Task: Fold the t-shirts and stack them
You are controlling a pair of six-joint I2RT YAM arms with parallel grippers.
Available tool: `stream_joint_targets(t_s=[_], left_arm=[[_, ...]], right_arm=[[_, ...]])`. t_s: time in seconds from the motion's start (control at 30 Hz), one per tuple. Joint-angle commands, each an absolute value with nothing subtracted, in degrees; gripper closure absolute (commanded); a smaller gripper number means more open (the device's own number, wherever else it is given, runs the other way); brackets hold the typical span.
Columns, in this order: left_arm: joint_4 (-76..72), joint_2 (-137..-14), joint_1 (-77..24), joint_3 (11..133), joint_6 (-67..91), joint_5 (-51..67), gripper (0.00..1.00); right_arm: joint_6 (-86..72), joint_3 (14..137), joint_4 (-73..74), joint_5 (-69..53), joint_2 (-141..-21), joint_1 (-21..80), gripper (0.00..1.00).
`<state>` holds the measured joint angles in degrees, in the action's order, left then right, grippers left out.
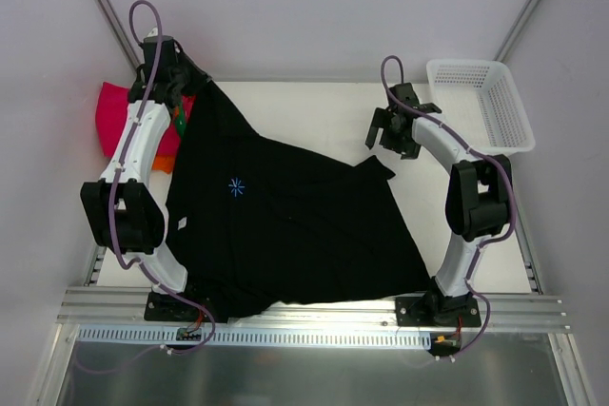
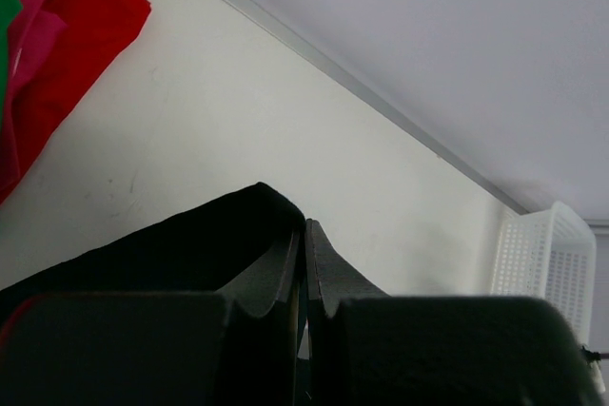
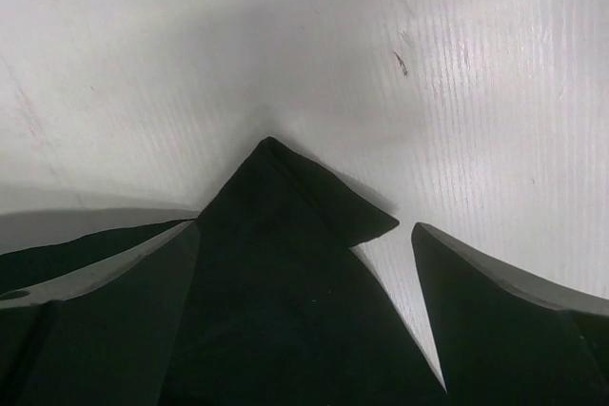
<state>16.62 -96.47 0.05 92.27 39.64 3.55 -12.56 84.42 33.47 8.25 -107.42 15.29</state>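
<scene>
Black t-shirt (image 1: 285, 225) lies spread over the table (image 1: 314, 111), its far-left corner lifted, pinched tight in the left gripper (image 2: 305, 227). Right gripper (image 3: 304, 227) hangs wide apart above another corner. Folded pink-red shirts (image 1: 114, 113) far left.

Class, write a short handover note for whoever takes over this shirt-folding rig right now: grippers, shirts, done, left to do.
Left gripper: shut on the far left corner of the black shirt.
Right gripper: open, over the shirt's right corner, holding nothing.
Folded shirts: pink, red, orange and green, piled at the far left of the table.
Done: those look folded.
Left: fold the black shirt, stack it on the pile.
</scene>
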Motion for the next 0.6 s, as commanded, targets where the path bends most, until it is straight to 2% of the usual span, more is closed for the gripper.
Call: stream_joint_targets(t_s=[0.0,0.13,0.37,0.57], left_arm=[[15.2,-94.5,0.4,96.0,40.0,7.0,1.00],[15.2,-97.1,-3.2,100.2,37.3,10.5,1.00],[15.9,-99.1,-6.5,110.4,34.5,9.1,1.00],[15.9,-96.9,-7.4,111.4,32.4,7.7,1.00]], right_arm=[[-11.2,88.3,35.2,7.1,-107.5,14.5,0.00],[-11.2,89.4,35.1,6.1,-108.1,14.0,0.01],[-10.4,89.7,35.1,4.8,-108.1,13.4,0.01],[-10.5,90.2,35.0,3.2,-109.3,12.7,0.00]])
